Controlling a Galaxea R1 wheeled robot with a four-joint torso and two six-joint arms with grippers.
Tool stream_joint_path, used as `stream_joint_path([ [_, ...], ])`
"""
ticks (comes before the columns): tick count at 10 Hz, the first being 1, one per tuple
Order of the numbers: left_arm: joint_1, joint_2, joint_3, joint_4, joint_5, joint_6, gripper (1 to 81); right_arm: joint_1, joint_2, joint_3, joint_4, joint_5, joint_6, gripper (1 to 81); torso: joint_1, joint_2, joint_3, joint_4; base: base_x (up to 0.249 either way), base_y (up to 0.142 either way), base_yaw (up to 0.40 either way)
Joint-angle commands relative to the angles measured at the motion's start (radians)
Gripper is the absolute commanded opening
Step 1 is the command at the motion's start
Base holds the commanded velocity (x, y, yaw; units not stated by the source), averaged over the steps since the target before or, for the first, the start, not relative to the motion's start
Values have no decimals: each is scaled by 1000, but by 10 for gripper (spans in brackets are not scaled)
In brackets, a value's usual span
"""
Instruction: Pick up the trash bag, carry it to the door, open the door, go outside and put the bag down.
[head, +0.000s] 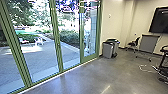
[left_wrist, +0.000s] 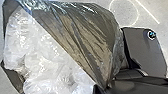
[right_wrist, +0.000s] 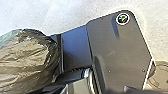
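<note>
The dark trash bag (left_wrist: 82, 32), stuffed with crumpled whitish plastic, shows large in the left wrist view. Its folds draw tight to a point at my left gripper (left_wrist: 102, 88), which is shut on it. In the right wrist view, part of the same dark, shiny bag (right_wrist: 25, 57) bulges beside the robot's own plate; whether my right gripper holds any of it cannot be made out. A green-framed glass door (head: 89, 59) stands in the head view at the right end of the glass wall, looking shut.
Grey bins (head: 108, 50) stand against the wall just right of the door. Farther right are a chair (head: 134, 42), a grey panel on legs (head: 149, 43), a white cable (head: 144, 68) on the floor and a wall screen (head: 160, 20). Paving (head: 40, 58) and greenery lie beyond the glass.
</note>
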Motion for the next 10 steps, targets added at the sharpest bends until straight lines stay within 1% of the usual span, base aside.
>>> stream_joint_path([
  [1,-56,-2,-3,8,53,6,10,50,4,3,-1,-51,-3,811,0,0,0,0,141,0,0],
  [7,-54,0,-3,7,52,13,10,47,2,3,-1,-51,-3,811,0,0,0,0,141,0,0],
  [9,-48,0,2,5,49,27,10,46,2,1,-2,-51,-3,811,0,0,0,0,114,0,0],
  [10,-44,4,2,5,35,27,10,46,1,1,-2,-53,-5,811,1,0,0,0,100,0,0],
])
